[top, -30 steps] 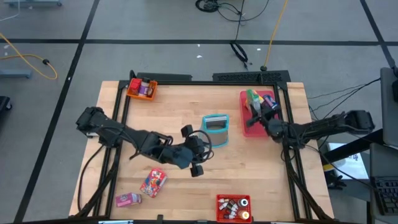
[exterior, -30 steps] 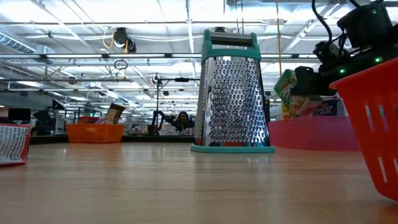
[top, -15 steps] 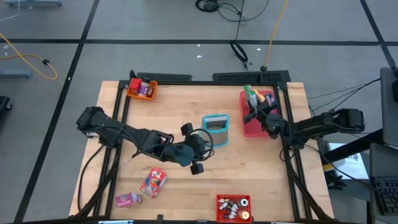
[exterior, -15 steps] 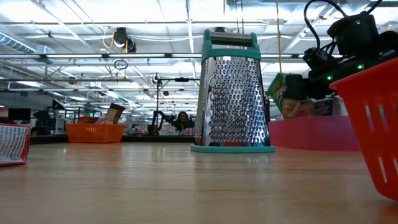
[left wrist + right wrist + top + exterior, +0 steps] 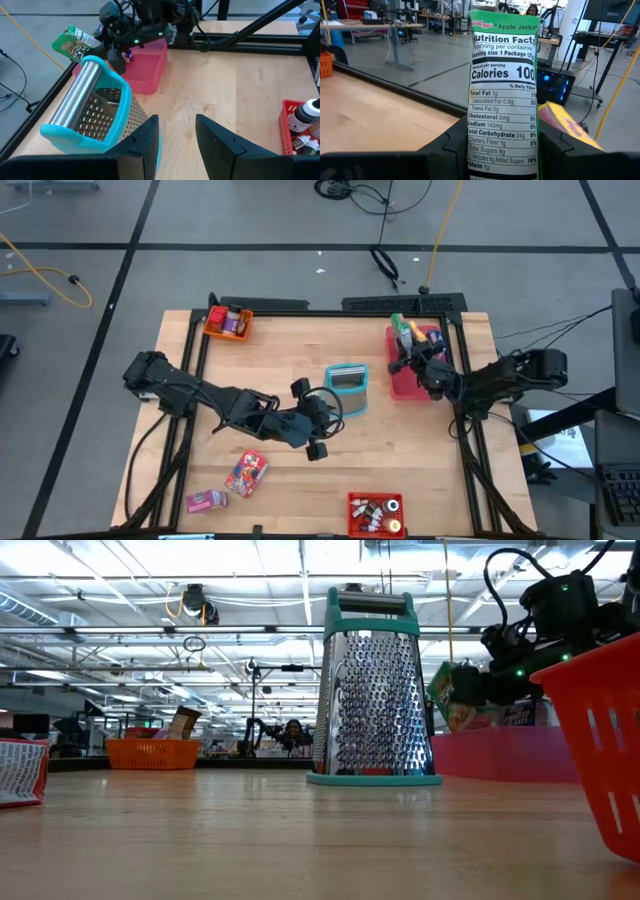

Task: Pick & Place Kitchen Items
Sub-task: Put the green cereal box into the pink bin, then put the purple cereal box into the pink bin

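Left gripper sat mid-table just short of the grater, jaws parted with nothing between them. Right gripper hung over the pink tray, jaws pinching the green cereal packet upright and clear of the tray. My worry: the grip looked low on a tall, floppy packet, so it could tip or slip, landing outside the tray.

Overhead looking down, table-level view, both sharing grater

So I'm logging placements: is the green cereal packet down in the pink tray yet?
No. The right end effector holds the green cereal packet upright, lifted above the pink tray.
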Robot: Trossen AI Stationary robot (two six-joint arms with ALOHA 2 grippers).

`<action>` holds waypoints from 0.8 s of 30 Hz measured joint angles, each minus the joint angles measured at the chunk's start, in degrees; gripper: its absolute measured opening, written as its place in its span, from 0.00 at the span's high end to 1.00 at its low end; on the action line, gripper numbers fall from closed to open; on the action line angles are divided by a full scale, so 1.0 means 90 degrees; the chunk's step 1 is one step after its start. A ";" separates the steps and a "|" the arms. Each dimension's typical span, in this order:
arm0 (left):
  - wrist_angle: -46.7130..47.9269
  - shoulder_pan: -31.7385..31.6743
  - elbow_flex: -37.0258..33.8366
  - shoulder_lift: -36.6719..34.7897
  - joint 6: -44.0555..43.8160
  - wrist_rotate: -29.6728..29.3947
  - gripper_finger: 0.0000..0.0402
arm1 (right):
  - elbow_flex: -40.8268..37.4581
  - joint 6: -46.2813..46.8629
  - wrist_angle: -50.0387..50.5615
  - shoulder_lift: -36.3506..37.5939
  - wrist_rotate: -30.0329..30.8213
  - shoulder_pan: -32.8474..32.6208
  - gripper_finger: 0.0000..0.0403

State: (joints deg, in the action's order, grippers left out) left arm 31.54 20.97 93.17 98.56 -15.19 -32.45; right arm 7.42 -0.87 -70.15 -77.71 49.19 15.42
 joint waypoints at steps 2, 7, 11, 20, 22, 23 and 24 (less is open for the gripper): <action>-0.0001 0.0000 0.0000 0.0000 0.0005 0.0000 0.68 | 0.0012 -0.0029 -0.0097 -0.0064 -0.0001 0.0029 0.66; -0.0001 0.0000 0.0000 0.0000 0.0005 0.0000 0.68 | 0.0039 0.0025 -0.0087 -0.0219 -0.0184 0.0256 0.60; -0.0001 0.0000 0.0000 0.0000 0.0005 0.0000 0.68 | 0.0044 0.0162 -0.0142 -0.0216 -0.0859 0.0446 0.54; -0.0001 0.0000 0.0000 0.0000 0.0005 0.0000 0.68 | 0.0044 0.0166 -0.0153 -0.0216 -0.0993 0.0663 0.50; -0.0001 0.0000 0.0000 0.0001 0.0004 -0.0001 0.68 | 0.0044 0.0169 -0.0162 -0.0216 -0.0998 0.0663 0.51; -0.0001 0.0000 0.0000 0.0000 0.0003 -0.0001 0.68 | 0.0044 0.0171 -0.0175 -0.0216 -0.0996 0.0663 0.51; -0.0001 0.0000 0.0000 0.0000 0.0003 -0.0002 0.68 | 0.0044 0.0173 -0.0179 -0.0216 -0.0998 0.0663 0.51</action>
State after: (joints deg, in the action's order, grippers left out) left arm 31.53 20.97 93.17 98.56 -15.16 -32.46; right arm 7.81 0.69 -71.76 -79.66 40.21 21.39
